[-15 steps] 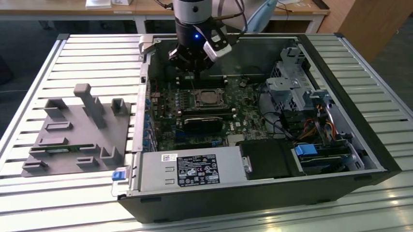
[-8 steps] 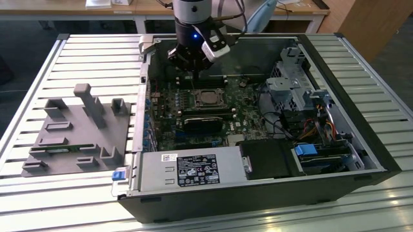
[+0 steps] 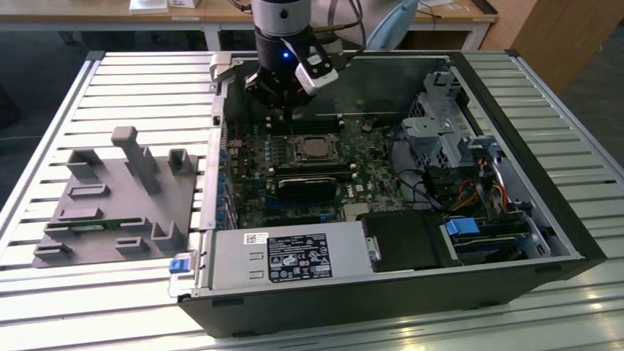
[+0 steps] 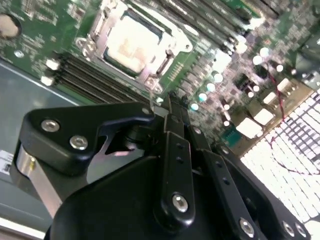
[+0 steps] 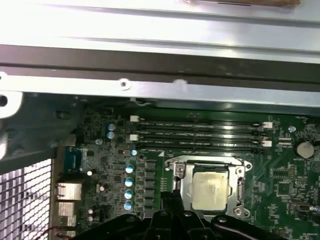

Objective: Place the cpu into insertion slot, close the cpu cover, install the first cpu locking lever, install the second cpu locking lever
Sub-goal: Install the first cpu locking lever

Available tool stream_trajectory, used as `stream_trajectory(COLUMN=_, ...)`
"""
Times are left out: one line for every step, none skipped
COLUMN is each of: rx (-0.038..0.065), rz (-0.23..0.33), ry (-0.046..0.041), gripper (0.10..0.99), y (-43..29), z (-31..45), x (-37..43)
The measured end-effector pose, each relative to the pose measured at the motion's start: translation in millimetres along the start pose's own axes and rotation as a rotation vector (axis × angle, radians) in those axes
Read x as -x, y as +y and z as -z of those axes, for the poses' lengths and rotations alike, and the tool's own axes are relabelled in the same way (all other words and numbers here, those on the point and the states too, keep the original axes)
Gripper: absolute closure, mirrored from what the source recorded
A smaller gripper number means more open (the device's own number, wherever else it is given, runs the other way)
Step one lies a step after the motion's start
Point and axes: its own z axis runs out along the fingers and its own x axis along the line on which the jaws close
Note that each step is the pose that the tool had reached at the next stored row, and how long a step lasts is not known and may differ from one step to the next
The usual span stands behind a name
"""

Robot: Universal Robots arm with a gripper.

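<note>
Cpu point(image 5: 209, 189) seated, cpu cover point(image 5: 186, 186) down; I judge the lever step is in hand. My tool point(image 5: 169, 199), pressed together and empty, hangs just beside the cover. Hooking calls for a fine push.

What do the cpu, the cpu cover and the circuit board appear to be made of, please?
The cpu: pale silvery-tan metal face, matte, with a dull sheen. The cpu cover: thin bright metal, probably steel, with glinting edges. The circuit board: green laminate, likely fibreglass.
</note>
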Motion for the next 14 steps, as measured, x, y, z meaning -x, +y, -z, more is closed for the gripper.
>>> stream_trajectory(rx=0.000, rz=0.000, ry=0.0000, gripper=0.980, y=0.1, z=-0.1, x=-2.6)
stream_trajectory(rx=0.000, rz=0.000, ry=0.0000, gripper=0.980, y=0.3, z=-0.3, x=-4.8)
stream_trajectory(rx=0.000, rz=0.000, ry=-0.0001, gripper=0.980, y=0.6, z=-0.6, x=-6.7)
stream_trajectory(rx=0.000, rz=0.000, ry=-0.0001, gripper=0.980, y=0.9, z=-1.0, x=-8.4)
stream_trajectory(rx=0.000, rz=0.000, ry=-0.0001, gripper=0.980, y=1.4, z=-1.5, x=-10.0)
stream_trajectory(rx=0.000, rz=0.000, ry=0.0003, gripper=0.980, y=2.2, z=-1.8, x=-11.1)
stream_trajectory(rx=0.000, rz=0.000, ry=0.0002, gripper=0.980, y=3.4, z=-2.5, x=-11.6)
stream_trajectory(rx=0.000, rz=0.000, ry=0.0001, gripper=0.980, y=4.7, z=-3.1, x=-11.7)
stream_trajectory(rx=0.000, rz=0.000, ry=0.0001, gripper=0.980, y=6.2, z=-3.7, x=-11.8)
stream_trajectory(rx=0.000, rz=0.000, ry=0.0001, gripper=0.980, y=7.8, z=-4.2, x=-11.7)
stream_trajectory(rx=0.000, rz=0.000, ry=0.0000, gripper=0.980, y=8.9, z=-4.6, x=-11.7)
stream_trajectory(rx=0.000, rz=0.000, ry=-0.0001, gripper=0.980, y=9.4, z=-5.0, x=-11.7)
stream_trajectory(rx=0.000, rz=0.000, ry=0.0000, gripper=0.980, y=9.5, z=-5.2, x=-11.7)
stream_trajectory(rx=0.000, rz=0.000, ry=0.0001, gripper=0.980, y=9.4, z=-5.2, x=-11.7)
